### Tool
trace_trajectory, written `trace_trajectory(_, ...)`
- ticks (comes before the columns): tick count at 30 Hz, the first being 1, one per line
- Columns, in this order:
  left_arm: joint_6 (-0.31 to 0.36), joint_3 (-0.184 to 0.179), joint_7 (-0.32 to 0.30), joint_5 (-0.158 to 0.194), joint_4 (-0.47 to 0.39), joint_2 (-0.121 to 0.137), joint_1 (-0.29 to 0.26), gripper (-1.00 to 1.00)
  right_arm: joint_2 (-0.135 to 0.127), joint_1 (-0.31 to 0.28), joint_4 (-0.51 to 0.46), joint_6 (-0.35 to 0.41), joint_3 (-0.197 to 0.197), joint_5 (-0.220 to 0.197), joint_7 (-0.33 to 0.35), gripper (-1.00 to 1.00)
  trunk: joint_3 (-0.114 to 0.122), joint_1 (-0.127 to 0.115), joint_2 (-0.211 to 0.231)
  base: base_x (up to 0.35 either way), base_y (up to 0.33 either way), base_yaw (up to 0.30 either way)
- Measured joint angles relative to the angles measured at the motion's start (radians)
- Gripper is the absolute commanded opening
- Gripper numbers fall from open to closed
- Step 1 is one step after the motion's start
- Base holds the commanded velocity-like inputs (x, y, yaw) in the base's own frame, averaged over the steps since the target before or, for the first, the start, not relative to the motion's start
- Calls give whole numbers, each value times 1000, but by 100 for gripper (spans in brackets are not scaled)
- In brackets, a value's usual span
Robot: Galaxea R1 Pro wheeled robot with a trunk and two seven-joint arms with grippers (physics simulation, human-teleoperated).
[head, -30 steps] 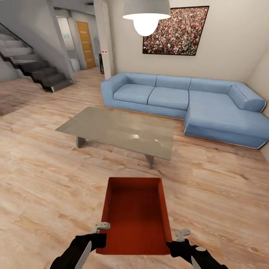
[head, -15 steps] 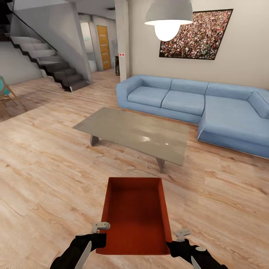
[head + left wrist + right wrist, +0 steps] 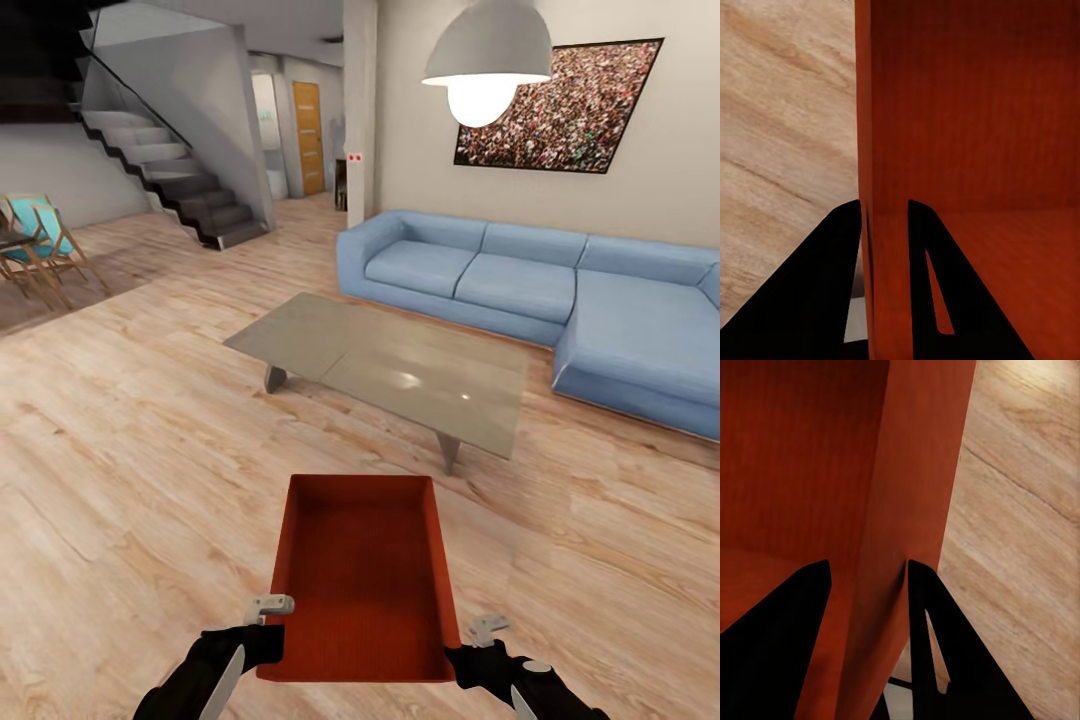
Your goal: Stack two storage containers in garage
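Low at 6 o'clock in the head view, an orange-red bin [image 3: 362,575] is held above the wood floor [image 3: 130,470], open side up and nothing inside it. The left end effector [image 3: 268,625] is clamped on the bin's left wall near the near corner; the left wrist view shows one dark finger [image 3: 825,292] outside that wall and the other inside, both pressed to it [image 3: 881,150]. The right end effector [image 3: 466,648] grips the right wall the same way, a finger [image 3: 937,660] on each face of the wall [image 3: 911,502]. Beyond the bin, at 12 o'clock, stands a grey coffee table [image 3: 390,370]; a blue sofa [image 3: 520,290] sits at 1 to 2 o'clock, a staircase [image 3: 170,170] at 11 o'clock, and a lamp [image 3: 487,60] hangs overhead.
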Motion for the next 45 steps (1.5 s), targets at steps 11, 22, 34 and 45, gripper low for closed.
trace_trajectory(11, 1, 0, 0, 0, 0, 0, 0, -100, 0, 0, 0, 0, 0, 1, 0, -100, 50, -42, 77, 0, 0, 169)
trace_trajectory(22, 1, 1, 0, -2, 0, -1, 0, -100, -1, 0, 0, 0, 1, 0, 1, -100, 99, -84, 154, 0, 0, 169)
trace_trajectory(34, 0, 1, 0, -3, 0, -1, 0, -100, -1, 0, 0, 0, 1, -2, 1, -100, 154, -131, 239, 0, 0, 168)
trace_trajectory(45, 2, 0, -1, 0, -1, 0, 0, -100, 2, 0, 1, -1, -12, 13, 6, -100, 175, -138, 253, 0, 0, 164)
